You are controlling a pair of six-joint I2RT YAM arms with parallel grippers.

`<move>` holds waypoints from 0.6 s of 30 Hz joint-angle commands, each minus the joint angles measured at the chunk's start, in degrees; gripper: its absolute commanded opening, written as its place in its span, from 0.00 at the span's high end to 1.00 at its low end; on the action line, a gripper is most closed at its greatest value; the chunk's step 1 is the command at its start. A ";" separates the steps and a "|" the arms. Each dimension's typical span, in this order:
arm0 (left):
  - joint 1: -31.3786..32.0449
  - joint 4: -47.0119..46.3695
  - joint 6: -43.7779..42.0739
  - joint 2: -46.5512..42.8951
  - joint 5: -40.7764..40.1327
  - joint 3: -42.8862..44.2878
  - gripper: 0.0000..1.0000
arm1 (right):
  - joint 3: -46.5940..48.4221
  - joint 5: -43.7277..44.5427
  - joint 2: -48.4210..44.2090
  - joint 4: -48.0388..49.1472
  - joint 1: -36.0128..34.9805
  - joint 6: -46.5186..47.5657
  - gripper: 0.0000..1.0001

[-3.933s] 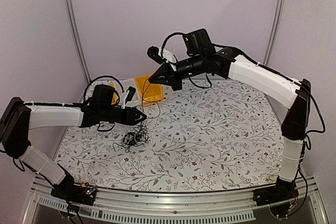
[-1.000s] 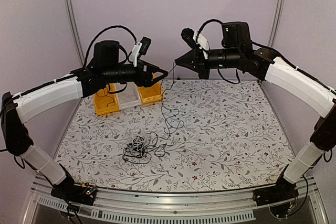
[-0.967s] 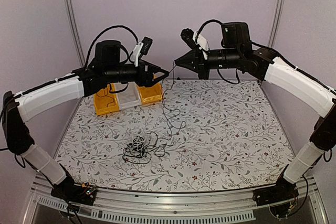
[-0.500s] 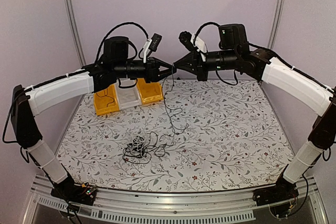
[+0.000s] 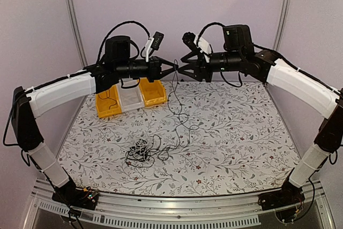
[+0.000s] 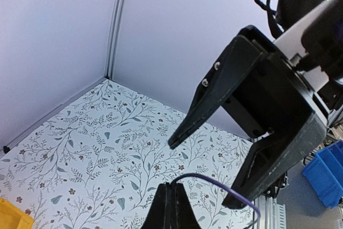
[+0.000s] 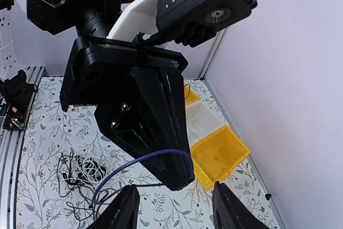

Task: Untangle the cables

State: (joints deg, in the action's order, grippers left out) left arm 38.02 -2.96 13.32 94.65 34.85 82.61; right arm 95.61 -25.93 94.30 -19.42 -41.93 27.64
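The cables lie in a black and white tangle on the flowered table. One thin strand rises from the tangle to my left gripper, which is shut on it high above the table's far part. In the left wrist view the shut fingertips pinch a purple-looking cable that arcs off to the right. My right gripper faces it tip to tip, open, its two fingers straddling the left tips without touching the cable. The right wrist view shows the same arc and tangle.
Three small bins stand in a row at the back left: a yellow one, a white one and another yellow one. Both arms stretch high over the table and meet near the back wall.
The left gripper moved right and shut on the raised cable. The right gripper, which held that cable's top, has opened and let it go.
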 commanded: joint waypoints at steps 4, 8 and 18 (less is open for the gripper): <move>-4.84 7.42 -1.36 -1.14 -12.93 4.05 1.00 | -6.24 5.74 -4.67 -0.89 2.88 0.23 0.36; -8.27 11.85 -2.79 -2.77 -20.80 4.90 1.00 | -10.57 6.13 -7.22 -1.81 4.37 0.27 0.34; -20.84 19.82 -3.61 -3.92 -30.87 10.92 1.00 | -14.11 5.44 -8.62 -2.55 4.77 -0.13 0.34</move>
State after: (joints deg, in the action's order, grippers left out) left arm 20.91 13.26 10.83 92.58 9.37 89.30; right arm 82.70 -20.29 87.05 -21.76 -37.19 28.05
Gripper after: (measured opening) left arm 0.009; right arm 0.658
